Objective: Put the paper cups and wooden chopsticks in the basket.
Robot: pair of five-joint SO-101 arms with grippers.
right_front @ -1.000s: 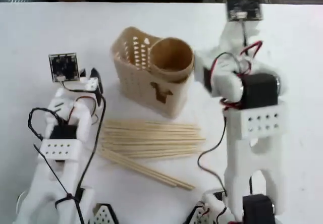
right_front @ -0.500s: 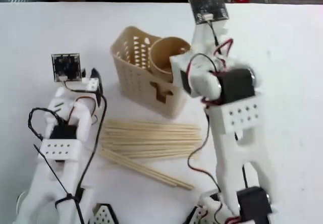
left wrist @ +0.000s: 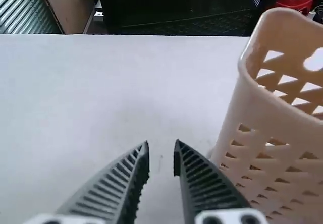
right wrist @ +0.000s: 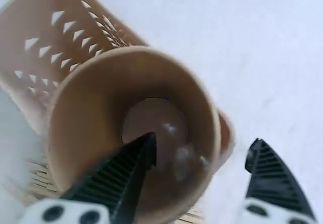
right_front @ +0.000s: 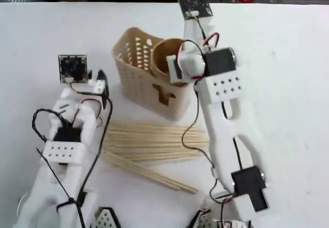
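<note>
Cream plastic basket (right_front: 134, 84), matt brown paper cup (right wrist: 86, 113) perhaps glossy inside, pale raw wooden chopsticks (right_front: 154, 138), smooth white table (right_front: 288, 43)

The basket (right_front: 136, 84) stands on the table (right_front: 288, 58) with a paper cup (right_front: 163, 58) upright in its right end. The wooden chopsticks (right_front: 154, 140) lie in front of it, between the two arms. The left gripper (left wrist: 161, 151) sits just left of the basket, while the right gripper (right wrist: 202, 148) hangs over the cup, one finger seemingly inside the rim, the other outside.
</note>
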